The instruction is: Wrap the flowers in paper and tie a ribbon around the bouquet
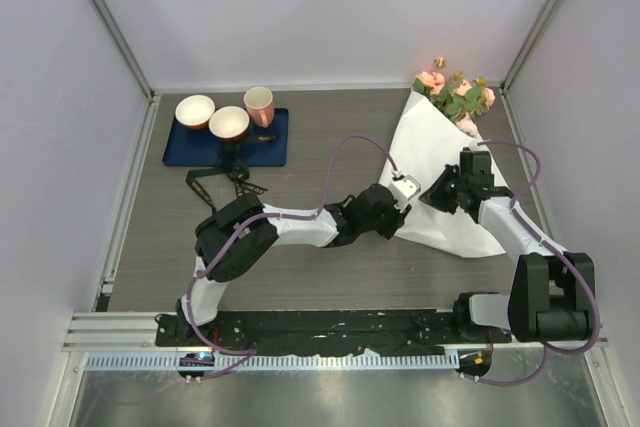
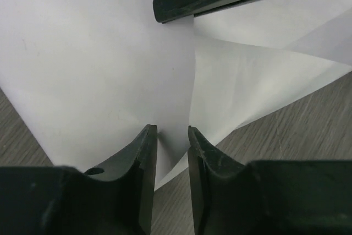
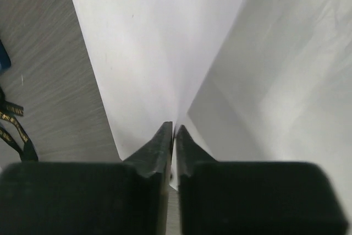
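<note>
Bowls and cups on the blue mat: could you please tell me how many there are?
3, all on the blue mat: a left bowl, a middle bowl, a pink cup rightmost.

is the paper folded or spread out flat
Folded: the paper lies in overlapping layers forming a cone, with the flowers poking out its far end.

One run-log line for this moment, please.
stage: wrapping | left gripper: slightly open at paper edge | right gripper: pinching paper fold | flowers: at paper's far end | ribbon: untouched on table
</note>
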Controlling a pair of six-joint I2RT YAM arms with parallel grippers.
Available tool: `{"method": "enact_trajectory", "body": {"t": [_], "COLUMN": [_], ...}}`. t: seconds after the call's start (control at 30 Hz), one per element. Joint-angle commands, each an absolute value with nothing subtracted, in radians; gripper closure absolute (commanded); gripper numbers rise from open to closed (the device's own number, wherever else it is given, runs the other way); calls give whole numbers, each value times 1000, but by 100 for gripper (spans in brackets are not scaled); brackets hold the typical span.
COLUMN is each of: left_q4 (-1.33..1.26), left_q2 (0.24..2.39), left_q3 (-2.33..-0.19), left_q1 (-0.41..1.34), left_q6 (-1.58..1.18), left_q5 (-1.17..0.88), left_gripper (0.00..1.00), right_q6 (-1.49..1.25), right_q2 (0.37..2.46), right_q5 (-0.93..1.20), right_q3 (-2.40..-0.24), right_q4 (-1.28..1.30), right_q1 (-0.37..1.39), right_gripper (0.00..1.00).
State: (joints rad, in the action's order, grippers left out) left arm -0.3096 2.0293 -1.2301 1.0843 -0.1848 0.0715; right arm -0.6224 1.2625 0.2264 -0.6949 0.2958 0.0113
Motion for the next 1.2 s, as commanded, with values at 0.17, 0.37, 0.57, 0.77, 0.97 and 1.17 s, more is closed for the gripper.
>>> {"method": "enact_trajectory", "body": {"t": [0.17,0.37,0.57,0.77,0.97,1.17], "left_q4": [-113,-383,-560,-675,-670,-604], "left_q2": [1927,1911,2034,2147,2189,2233], "left_q3": [-1315,-1162,-1162,-1177,-1164,-1141], "left_q1": [1034,872,775,772,769,761], "left_q6": [-461,-745,-900,-953,-953,-951], "left_q5": [-273,-496,-613,-647,-635,-620], "left_gripper": [30,60,72,73,73,81], "right_q6": [-532,-508,-489,-480,-472,-472], "right_q2": [1301,1307,1301,1292,1328,1339], "right_q5": [198,186,179,175,175,4], "right_q3": [-756,-759,-739,-715,-704,-790], "right_q4": [261,270,288,288,281,450], "right_q1": [14,14,12,-26,-32,-34], "right_gripper": [100,100,100,100,100,86]}}
